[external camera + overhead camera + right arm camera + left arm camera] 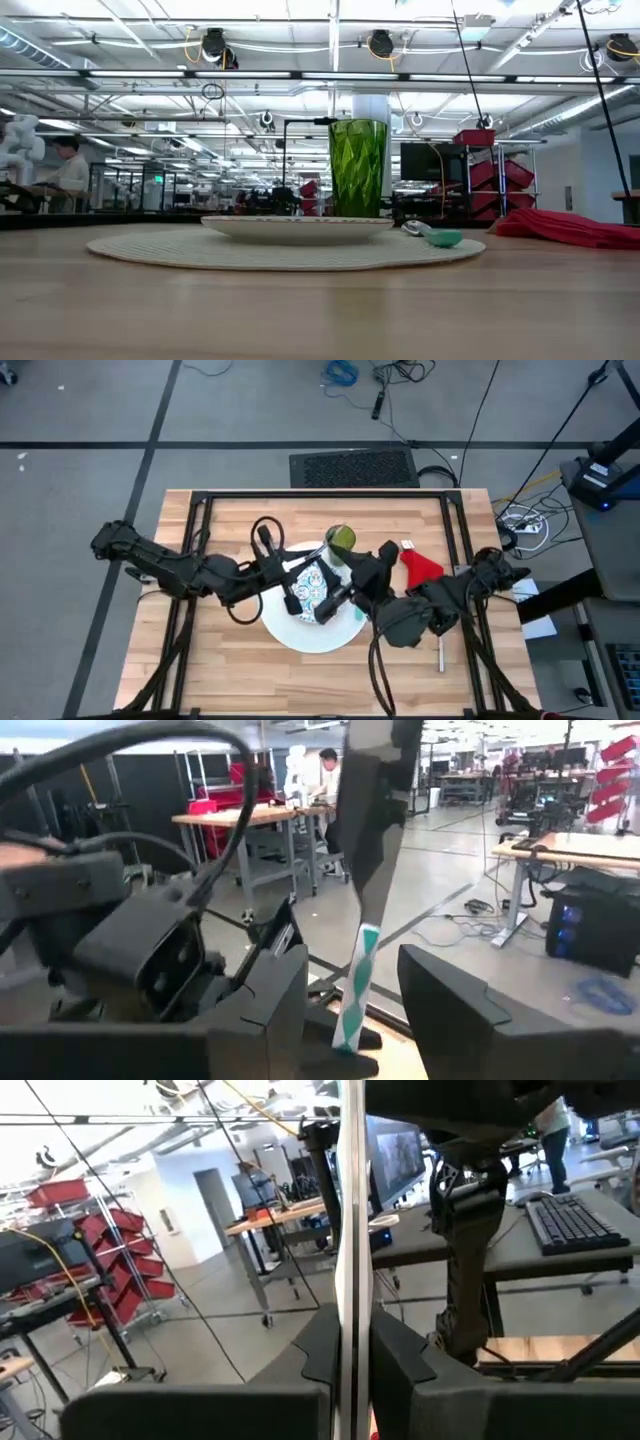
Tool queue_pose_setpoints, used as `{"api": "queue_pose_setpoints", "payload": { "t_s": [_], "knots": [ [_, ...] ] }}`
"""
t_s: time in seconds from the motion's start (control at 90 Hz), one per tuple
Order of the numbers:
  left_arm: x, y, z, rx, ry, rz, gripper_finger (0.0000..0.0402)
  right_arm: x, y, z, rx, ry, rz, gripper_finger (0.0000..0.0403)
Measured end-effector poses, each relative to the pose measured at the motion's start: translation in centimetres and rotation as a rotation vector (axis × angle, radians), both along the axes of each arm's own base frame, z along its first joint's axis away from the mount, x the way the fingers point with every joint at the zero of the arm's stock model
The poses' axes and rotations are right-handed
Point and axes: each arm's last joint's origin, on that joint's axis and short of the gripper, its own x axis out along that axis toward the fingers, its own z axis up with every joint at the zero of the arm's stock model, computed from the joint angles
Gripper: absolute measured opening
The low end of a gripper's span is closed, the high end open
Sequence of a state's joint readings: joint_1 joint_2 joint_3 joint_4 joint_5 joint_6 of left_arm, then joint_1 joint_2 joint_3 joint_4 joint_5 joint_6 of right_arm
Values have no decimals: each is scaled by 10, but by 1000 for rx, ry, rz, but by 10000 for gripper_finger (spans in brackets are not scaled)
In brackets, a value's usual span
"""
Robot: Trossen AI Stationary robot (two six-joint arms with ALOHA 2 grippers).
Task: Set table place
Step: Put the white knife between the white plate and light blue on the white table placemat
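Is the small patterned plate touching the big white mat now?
Touching. The low view shows the white mat with the patterned plate resting on it.

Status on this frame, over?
Left gripper shut on knife, held above patterned plate. Right gripper open, straddling the knife. Green tumbler close by.

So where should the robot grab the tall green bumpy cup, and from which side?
Probably its side wall, just under the rim. The green faceted tumbler stands upright, mouth up, behind the large white round mat, so come level from its free far side. The left gripper is shut on a knife; the right gripper is open around it.
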State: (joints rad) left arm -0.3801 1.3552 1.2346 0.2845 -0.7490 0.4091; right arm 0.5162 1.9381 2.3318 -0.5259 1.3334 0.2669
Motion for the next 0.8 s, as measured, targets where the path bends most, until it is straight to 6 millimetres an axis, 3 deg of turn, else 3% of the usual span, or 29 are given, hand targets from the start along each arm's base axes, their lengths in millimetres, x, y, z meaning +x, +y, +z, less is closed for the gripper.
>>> {"api": "queue_pose_setpoints", "payload": {
  "t_s": [0.289, 0.4, 0.544, 0.8],
  "knots": [
    [-2, -4, 0, -4, -3, 2, 15, 6, -13, 0, 24, -26, -34, 137],
    [-2, -3, 0, -7, 3, 37, 17, 6, -14, 0, 24, -25, -36, 102],
    [-2, -3, -1, 13, 15, 50, 18, 7, -15, -1, 19, -14, -26, 20],
    [-1, -3, -2, 12, 20, 31, 20, 8, -15, -1, 12, 6, 2, 7]
  ]
}}
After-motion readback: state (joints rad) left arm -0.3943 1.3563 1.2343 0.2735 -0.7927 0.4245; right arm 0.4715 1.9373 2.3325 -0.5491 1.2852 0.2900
